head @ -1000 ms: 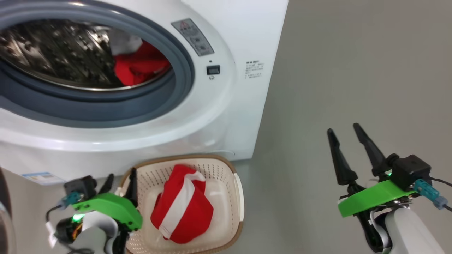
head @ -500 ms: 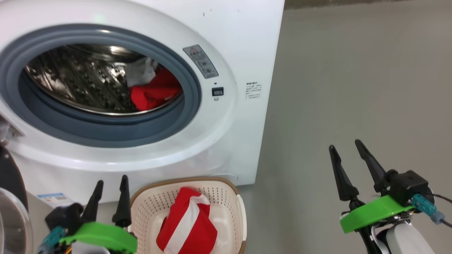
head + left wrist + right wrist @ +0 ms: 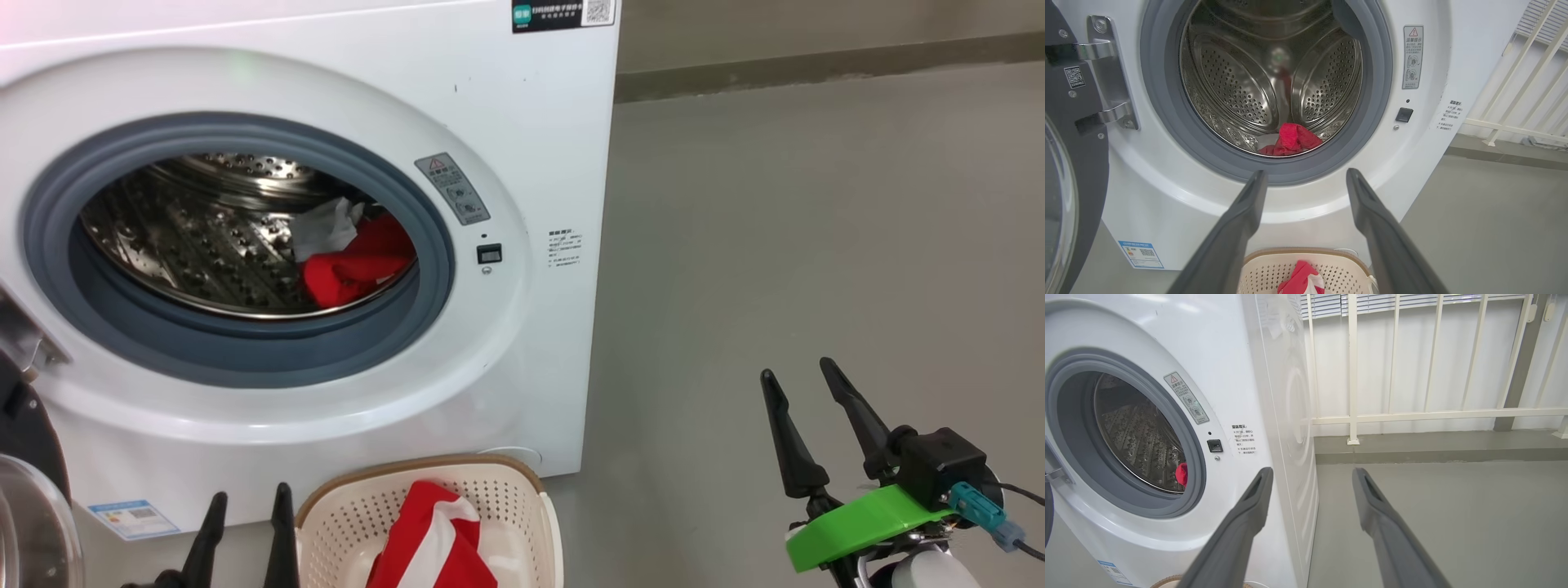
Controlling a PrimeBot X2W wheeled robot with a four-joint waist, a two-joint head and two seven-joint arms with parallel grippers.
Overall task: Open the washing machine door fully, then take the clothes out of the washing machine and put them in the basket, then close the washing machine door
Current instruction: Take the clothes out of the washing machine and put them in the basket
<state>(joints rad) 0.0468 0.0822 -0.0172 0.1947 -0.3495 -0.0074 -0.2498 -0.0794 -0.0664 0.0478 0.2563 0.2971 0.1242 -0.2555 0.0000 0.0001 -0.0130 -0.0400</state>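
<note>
Though apart, clothes (image 3: 1290, 141) beyond left pincer (image 3: 1306, 173)

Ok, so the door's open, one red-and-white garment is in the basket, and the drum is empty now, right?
Not empty. The left wrist view shows red clothes lying at the bottom of the drum. The rest holds: the door is open and a red-and-white garment is in the basket.

glossy white washing machine (image 3: 522, 106), perforated steel drum (image 3: 1237, 90), soft red clothes (image 3: 359, 269)
</note>
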